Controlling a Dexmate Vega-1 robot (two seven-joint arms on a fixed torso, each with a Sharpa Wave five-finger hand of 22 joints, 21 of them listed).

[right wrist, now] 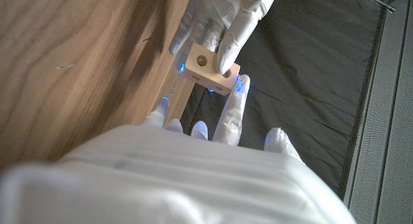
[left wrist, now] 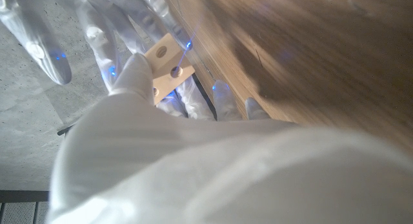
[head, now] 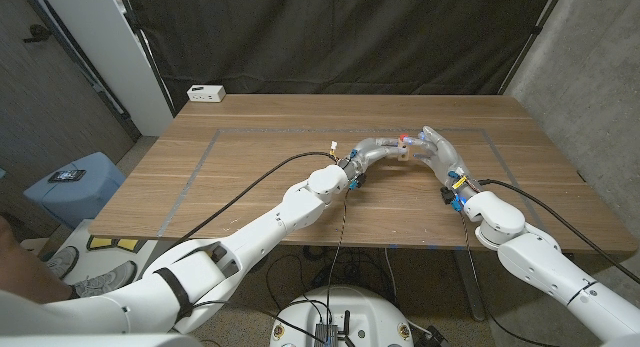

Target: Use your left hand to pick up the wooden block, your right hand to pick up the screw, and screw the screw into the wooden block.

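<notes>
Your left hand (head: pixel 378 148) grips the wooden block (head: pixel 404 153), lifted off the wooden table (head: pixel 250 167) over its middle-right part, with your right hand (head: pixel 437 147) meeting it from the other side. In the right wrist view the left hand (right wrist: pixel 222 20) pinches the block (right wrist: pixel 208 69) between thumb and fingers, and one face of the block shows a round hole. Your right hand's index finger reaches up to the block's top end; whether the hand clasps the screw there you cannot tell from these pictures (the screw itself is not clearly made out). In the left wrist view the block (left wrist: pixel 164 66) sits between the left hand (left wrist: pixel 139 75) and the spread fingers (left wrist: pixel 45 46) of the right hand, and a small dark round spot shows on the block's face, which may be a hole or the screw's end.

A white box (head: pixel 207 92) lies at the table's far left edge; any writing on it is too small to read. A blue stool (head: pixel 75 187) with a dark device (head: pixel 68 175) on top stands on the floor to the left of the table. A grey taped outline (head: pixel 205 152) marks a rectangle on the tabletop.
</notes>
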